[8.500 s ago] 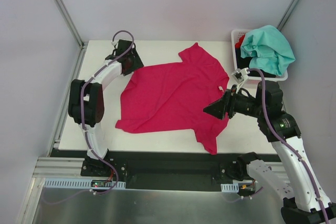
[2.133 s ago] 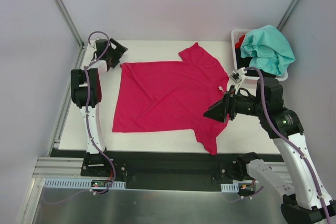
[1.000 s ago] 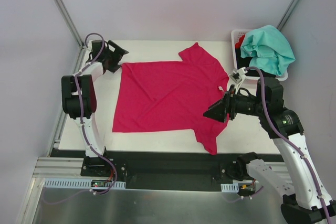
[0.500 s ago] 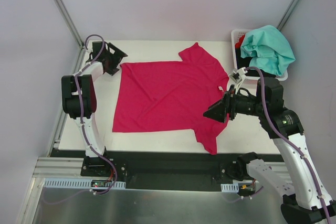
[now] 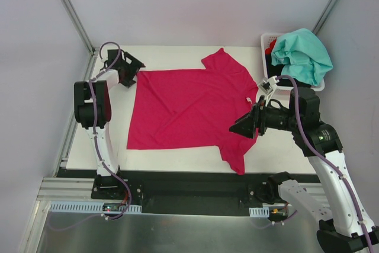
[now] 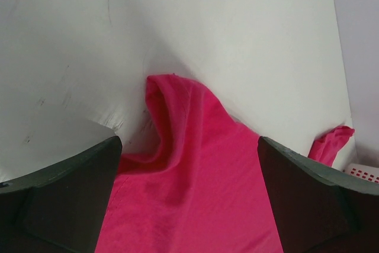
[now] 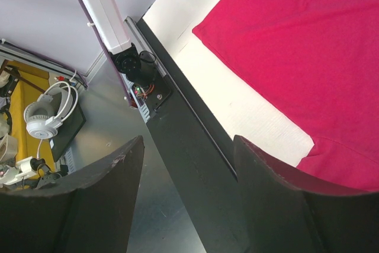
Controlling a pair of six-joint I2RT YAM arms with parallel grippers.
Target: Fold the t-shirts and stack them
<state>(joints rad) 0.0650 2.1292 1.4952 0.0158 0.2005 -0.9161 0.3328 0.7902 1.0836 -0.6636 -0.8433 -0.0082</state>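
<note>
Magenta t-shirt (image 5: 189, 108) spread flat mid-table on white table (image 5: 278, 149), hem to the left, neck to the right. One sleeve pointing far, other pointing near. Small white label (image 5: 248, 99) by the neck. A few soft creases.

Teal t-shirt (image 5: 302, 54) heaped over white basket (image 5: 265, 41) at far right corner. Red cloth (image 5: 271, 45) & black cloth (image 5: 279, 64) under it, mostly covered.

Left gripper (image 5: 131, 68) at shirt's far left corner, jaws spread wide, clamping nothing. Only in left wrist cam: that corner bunched into a raised fold between the fingers (image 6: 65, 199); flat-looking from top. Contact w/ cloth: can't tell.

Right gripper (image 5: 240, 127) over shirt's right side, near the label, jaws partway apart, empty. Black rail along near table edge. Only in right wrist cam: white headphones (image 7: 44, 114) on the floor side.

Finger bases cut off in both wrist views. Cloth under right gripper hidden from top.
</note>
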